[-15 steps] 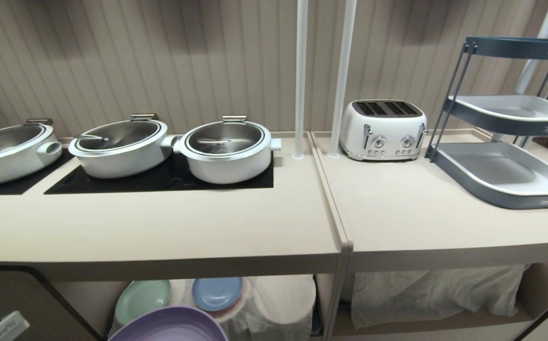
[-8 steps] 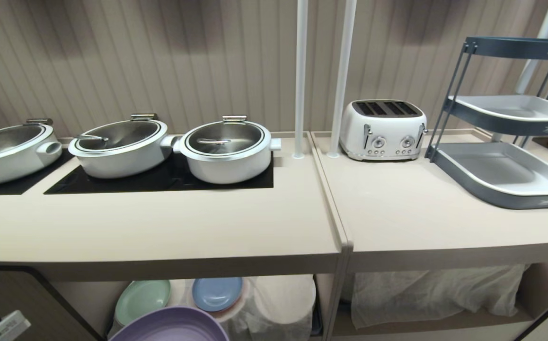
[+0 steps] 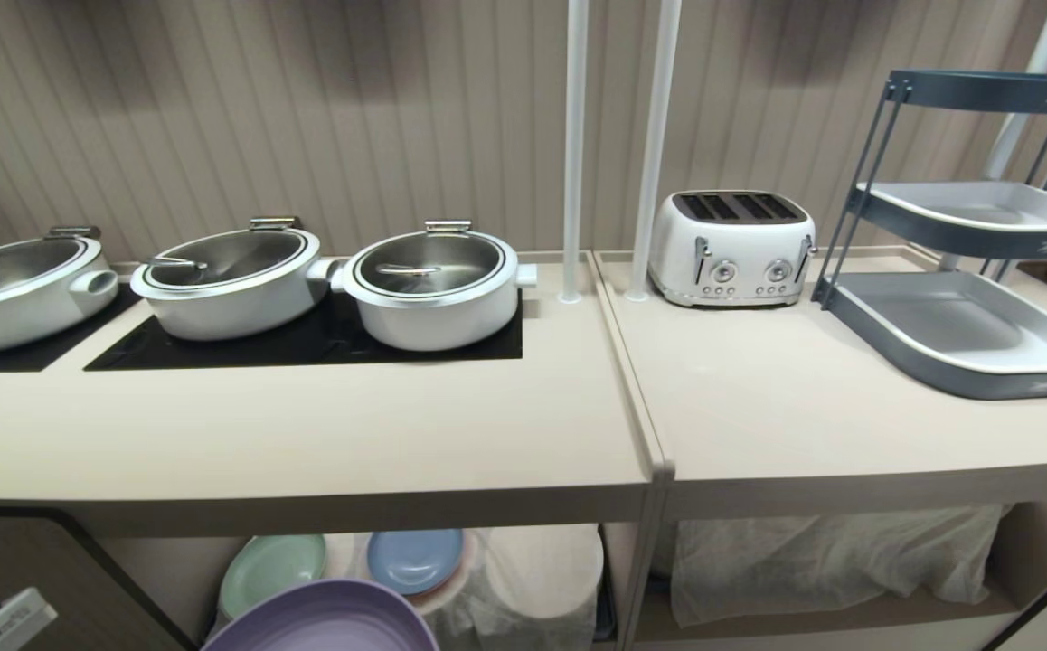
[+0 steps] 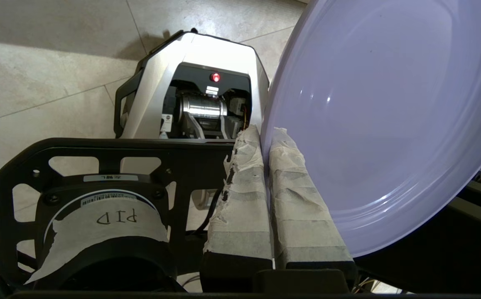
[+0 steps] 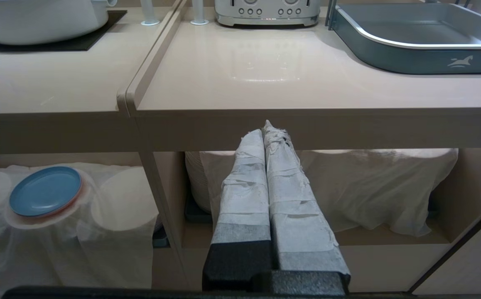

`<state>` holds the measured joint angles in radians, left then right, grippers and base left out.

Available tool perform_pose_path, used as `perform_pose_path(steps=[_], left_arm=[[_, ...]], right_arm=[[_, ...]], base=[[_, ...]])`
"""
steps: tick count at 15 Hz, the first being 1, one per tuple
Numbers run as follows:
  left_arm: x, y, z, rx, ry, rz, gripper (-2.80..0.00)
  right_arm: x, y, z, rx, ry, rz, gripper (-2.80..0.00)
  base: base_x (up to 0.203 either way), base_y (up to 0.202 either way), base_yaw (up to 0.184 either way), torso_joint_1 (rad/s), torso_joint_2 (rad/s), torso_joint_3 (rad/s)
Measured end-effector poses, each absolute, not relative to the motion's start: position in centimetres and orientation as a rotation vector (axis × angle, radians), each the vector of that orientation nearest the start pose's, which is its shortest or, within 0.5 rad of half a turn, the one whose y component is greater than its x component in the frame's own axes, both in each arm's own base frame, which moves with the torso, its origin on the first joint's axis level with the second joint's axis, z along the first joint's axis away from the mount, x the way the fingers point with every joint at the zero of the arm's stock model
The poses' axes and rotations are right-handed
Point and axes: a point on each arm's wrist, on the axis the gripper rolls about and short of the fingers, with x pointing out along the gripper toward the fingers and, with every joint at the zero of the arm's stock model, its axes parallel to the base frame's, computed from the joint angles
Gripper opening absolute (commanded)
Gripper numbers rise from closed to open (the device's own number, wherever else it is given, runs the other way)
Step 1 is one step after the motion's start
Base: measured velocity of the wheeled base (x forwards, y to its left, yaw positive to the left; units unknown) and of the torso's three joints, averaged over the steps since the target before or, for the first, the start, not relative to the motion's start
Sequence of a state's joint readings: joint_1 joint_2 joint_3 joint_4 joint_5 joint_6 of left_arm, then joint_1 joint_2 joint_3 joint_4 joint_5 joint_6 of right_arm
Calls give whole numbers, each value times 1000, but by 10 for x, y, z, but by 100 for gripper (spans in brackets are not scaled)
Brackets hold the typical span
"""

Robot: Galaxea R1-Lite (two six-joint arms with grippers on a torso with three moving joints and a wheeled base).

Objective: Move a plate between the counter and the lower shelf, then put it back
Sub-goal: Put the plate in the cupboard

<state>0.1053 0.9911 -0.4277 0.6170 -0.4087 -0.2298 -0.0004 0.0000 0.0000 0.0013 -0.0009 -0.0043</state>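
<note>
The lilac-purple plate (image 3: 325,619) hangs low in front of the lower shelf (image 3: 171,570), below the counter (image 3: 306,434); only its upper part shows in the head view. In the left wrist view the plate (image 4: 381,124) is tilted on edge, and my left gripper (image 4: 265,133) is shut on its rim, one taped finger on each face. My right gripper (image 5: 265,129) is shut on nothing and sits parked before the front edge of the adjoining top.
A mint-green plate (image 3: 272,570) and a blue plate (image 3: 415,559) lie on the cloth-covered humps in the shelf. Three white pots (image 3: 433,285) stand on the black hob. A white toaster (image 3: 730,246) and a grey tiered tray rack (image 3: 966,334) stand on the adjoining top.
</note>
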Motion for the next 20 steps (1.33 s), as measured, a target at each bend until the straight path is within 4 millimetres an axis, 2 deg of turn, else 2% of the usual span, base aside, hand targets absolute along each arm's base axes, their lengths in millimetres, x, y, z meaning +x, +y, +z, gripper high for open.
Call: perform_pose_path(steps=[7,20], left_arm=[[62,-2,128,-507,1178,-139,-280],[62,-2,128,-507,1179,-139,-280]], right_arm=[[-23,0,75,-3,1,0,-280],[-23,0,75,4,2,0,-280]], base=[[0,0,0,0,0,0],[0,0,0,-122,264,134]])
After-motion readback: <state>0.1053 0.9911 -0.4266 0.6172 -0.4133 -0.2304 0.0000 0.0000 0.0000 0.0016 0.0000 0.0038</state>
